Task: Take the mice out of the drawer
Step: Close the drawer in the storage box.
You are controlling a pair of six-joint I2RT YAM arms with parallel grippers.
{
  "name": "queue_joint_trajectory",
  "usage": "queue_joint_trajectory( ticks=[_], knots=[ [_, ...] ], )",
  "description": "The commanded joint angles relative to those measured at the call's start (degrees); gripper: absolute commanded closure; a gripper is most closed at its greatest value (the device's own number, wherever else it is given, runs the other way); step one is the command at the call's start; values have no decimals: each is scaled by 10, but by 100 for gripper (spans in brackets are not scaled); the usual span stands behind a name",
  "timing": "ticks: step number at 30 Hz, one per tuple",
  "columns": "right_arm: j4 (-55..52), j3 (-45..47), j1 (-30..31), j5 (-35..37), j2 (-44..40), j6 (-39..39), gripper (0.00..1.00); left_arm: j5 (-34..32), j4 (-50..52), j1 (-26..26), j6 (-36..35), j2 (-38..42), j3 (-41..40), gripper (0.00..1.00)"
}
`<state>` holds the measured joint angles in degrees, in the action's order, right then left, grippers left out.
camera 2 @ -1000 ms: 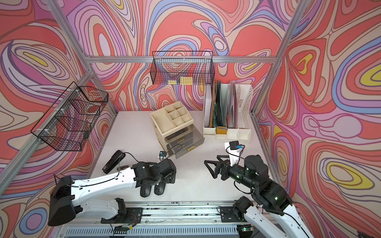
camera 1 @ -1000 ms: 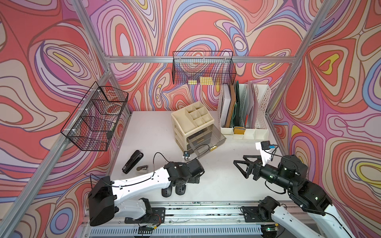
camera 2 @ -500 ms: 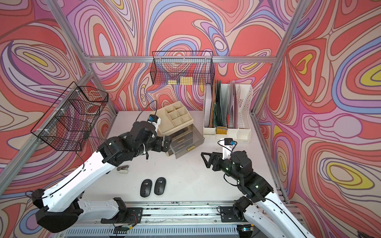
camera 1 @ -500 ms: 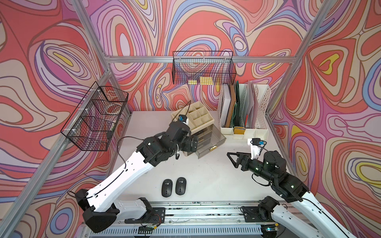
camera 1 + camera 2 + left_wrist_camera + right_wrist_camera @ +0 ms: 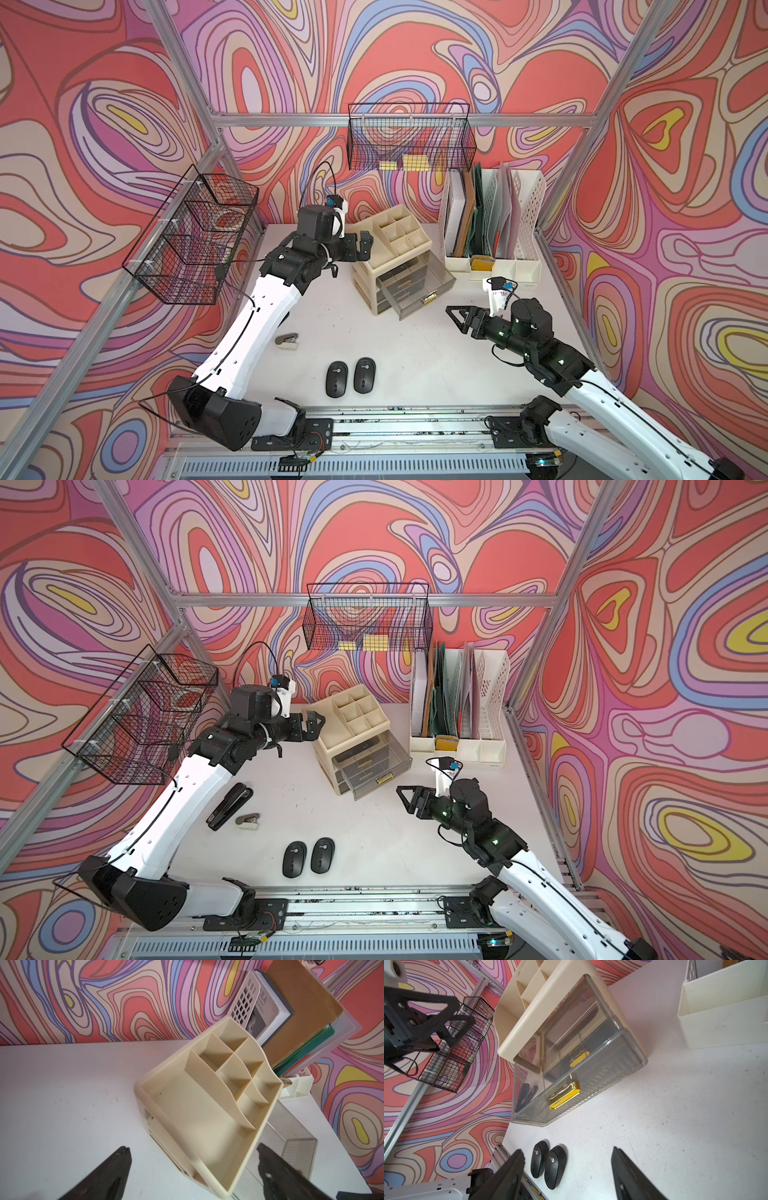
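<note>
two mice [image 5: 336, 378] lie side by side at six o'clock, well clear of the open drawer [image 5: 419, 286]. left gripper [image 5: 192, 1148] gapes wide by the organizer [image 5: 399, 232] at eleven; right gripper [image 5: 566, 1151] at three, fingers apart, empty.

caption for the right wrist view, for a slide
Open right gripper faces the pulled-out clear drawer of the beige organizer, two mice side by side on the table.

A robotics lab test cell dressed as an office desk: aluminium framing [image 5: 282, 120] and swirl-printed walls [image 5: 83, 124] enclose a white table [image 5: 436, 353], with rail-mounted robot arms [image 5: 249, 332] at lower frame and a file rack [image 5: 525, 208] and wire baskets [image 5: 415, 145] at upper centre.
</note>
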<state>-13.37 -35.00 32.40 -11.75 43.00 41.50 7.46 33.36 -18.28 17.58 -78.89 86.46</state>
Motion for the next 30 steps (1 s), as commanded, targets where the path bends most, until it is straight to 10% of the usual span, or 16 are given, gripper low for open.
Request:
queue_joint_trajectory(
  ticks=[1,18,30],
  knots=[
    [16,-3,1,-4,15,3,35,77,-74,39,7,-15,-23,1],
    [51,-4,1,-8,56,8,75,253,-135,94,-18,-163,34,6],
    [81,-17,2,-10,97,15,95,246,-110,99,-24,-154,26,7]
  ],
)
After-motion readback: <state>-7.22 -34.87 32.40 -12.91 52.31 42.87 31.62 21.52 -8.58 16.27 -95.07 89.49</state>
